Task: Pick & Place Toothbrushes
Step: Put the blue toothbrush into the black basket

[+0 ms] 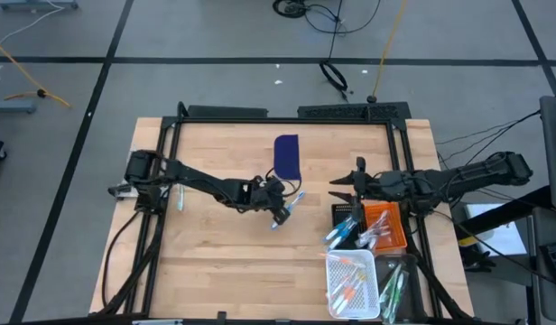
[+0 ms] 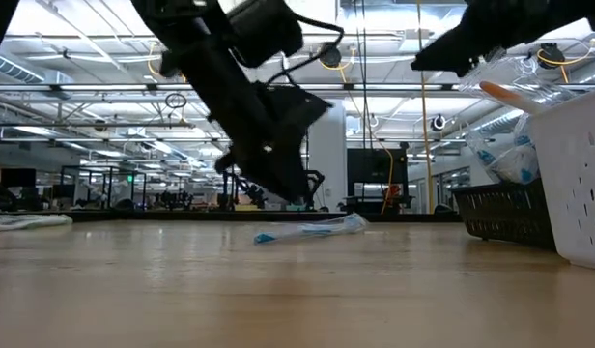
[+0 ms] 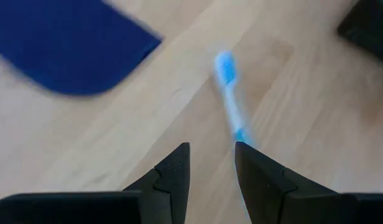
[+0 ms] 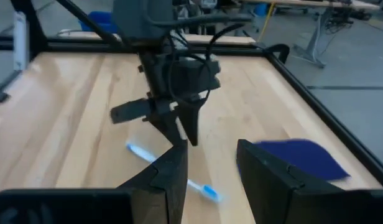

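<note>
High view shows four containers grouped at the table's near right corner: a black basket (image 1: 347, 218) and an orange basket (image 1: 386, 227) side by side, each with a few toothbrushes poking out, and nearer the front edge a white basket (image 1: 352, 285) holding several light-coloured and orange-tipped brushes, with a clear bin of green ones (image 1: 397, 287) beside it. One light blue toothbrush (image 1: 287, 208) lies flat on the bare wooden table (image 1: 215, 262) near its middle. The left gripper (image 1: 280, 200) hangs just above this brush with its fingers (image 3: 173, 177) a narrow gap apart and nothing between them; in the left wrist view the brush (image 3: 232, 102) lies just ahead of the tips, off toward one finger rather than in the gap. A dark blue flat rectangle (image 1: 287, 155) lies just beyond the brush. The right gripper (image 1: 343, 188) waits above the black basket's far edge, fingers narrowly apart and empty.
</note>
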